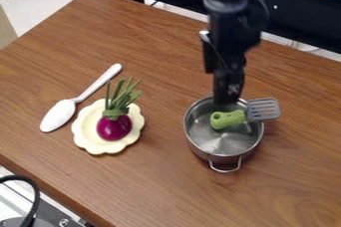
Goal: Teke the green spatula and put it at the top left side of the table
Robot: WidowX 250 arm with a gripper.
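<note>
One spatula, green handle in pot, head over right rim. Gripper at pot's far side, can't tell jaw state. Left: spoon, onion on plate.

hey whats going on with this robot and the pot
The robot's gripper hangs over the far side of a metal pot, close to a green spatula lying in it, its grey slotted head out over the rim. Whether it grips the spatula, I cannot tell. To the left, a purple vegetable sits on a scalloped plate beside a white spoon.
</note>
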